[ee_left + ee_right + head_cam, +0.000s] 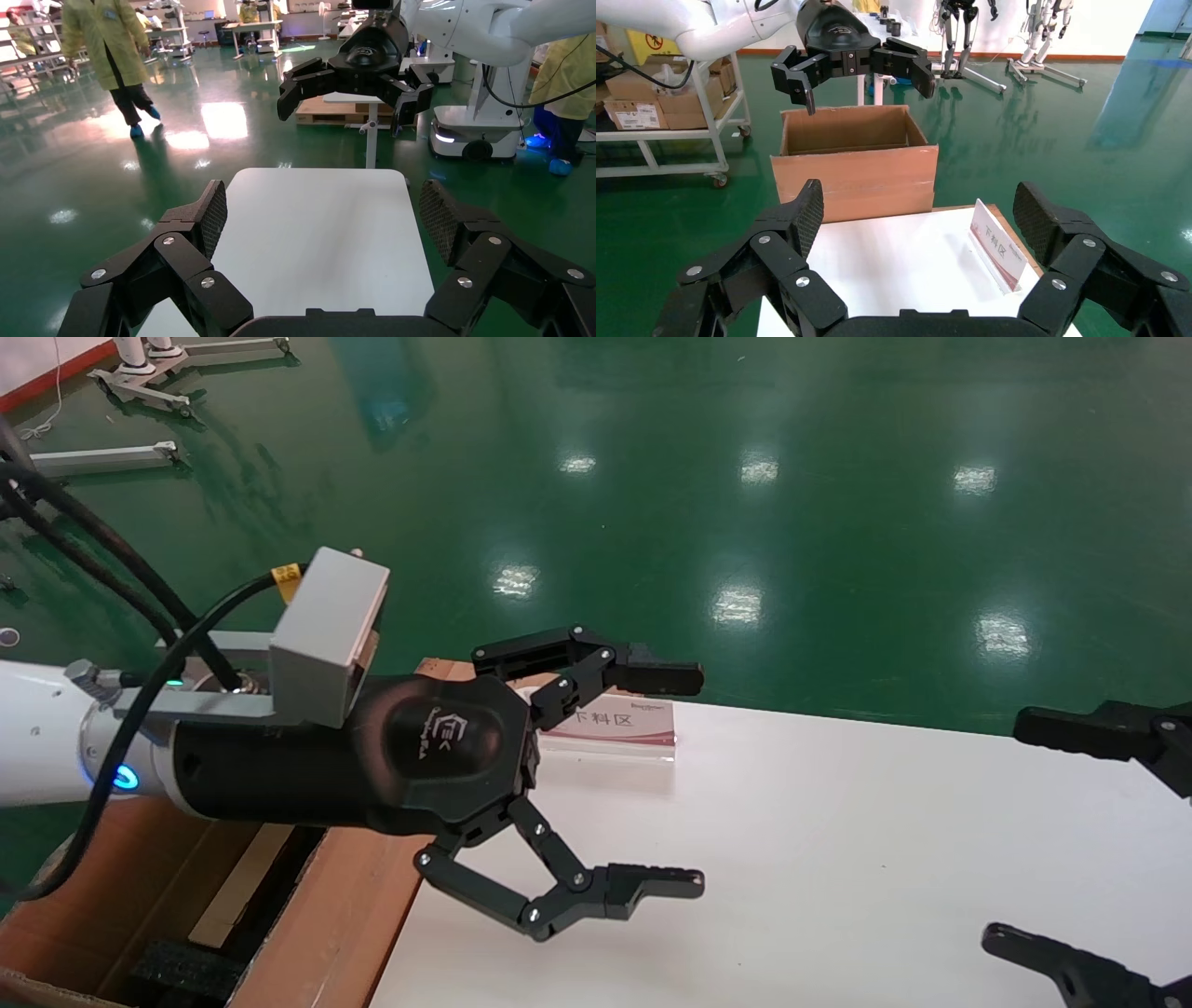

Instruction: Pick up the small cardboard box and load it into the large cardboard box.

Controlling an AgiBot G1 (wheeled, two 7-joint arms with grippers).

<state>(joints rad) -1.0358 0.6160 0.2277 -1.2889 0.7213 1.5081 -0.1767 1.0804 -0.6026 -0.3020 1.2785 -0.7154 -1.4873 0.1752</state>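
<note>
The left claw point(698, 780) is matt black plastic with cross-hatched rubbery pads point(214, 208) and bright metal pins. Under it the table point(838, 859) is smooth matt white. Behind it the carton point(856, 168) is dull brown corrugated cardboard. Beyond it the green floor point(792, 523) is glossy, mirroring lamps.

large cardboard box point(854, 168): brown corrugated carton | open at the top, flaps up | stands upright on the green floor, just beside the white table's end | black foam block and a pale strip inside, seen in the head view point(307, 915) | small cardboard box: several on the white cart, seen in the right wrist view
</note>
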